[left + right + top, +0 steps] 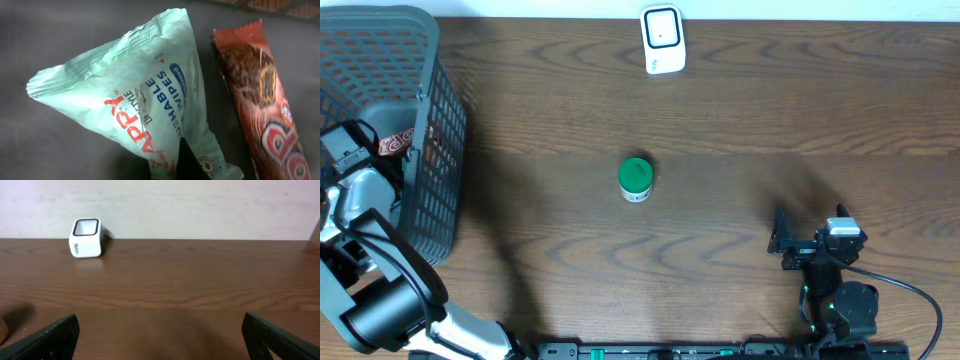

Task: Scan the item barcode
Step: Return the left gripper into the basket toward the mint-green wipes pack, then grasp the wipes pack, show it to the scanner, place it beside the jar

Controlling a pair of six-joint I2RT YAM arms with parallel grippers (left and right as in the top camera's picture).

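In the left wrist view, a mint-green packet of flushable wipes [145, 95] with red lettering fills the frame, lying on the dark floor of the basket. My left gripper [170, 162] is shut on the packet's lower end, with one dark finger [189, 161] pressed against it. No barcode shows on the packet. The white scanner [662, 38] stands at the table's far edge and also shows as the scanner [86, 237] in the right wrist view. My right gripper [782, 243] rests open near the front right, with nothing between its fingers [55, 335].
A grey mesh basket [430, 130] stands at the left, with my left arm reaching into it. A red-orange snack bar [265, 100] lies beside the packet. A green-lidded jar [636, 178] stands mid-table.
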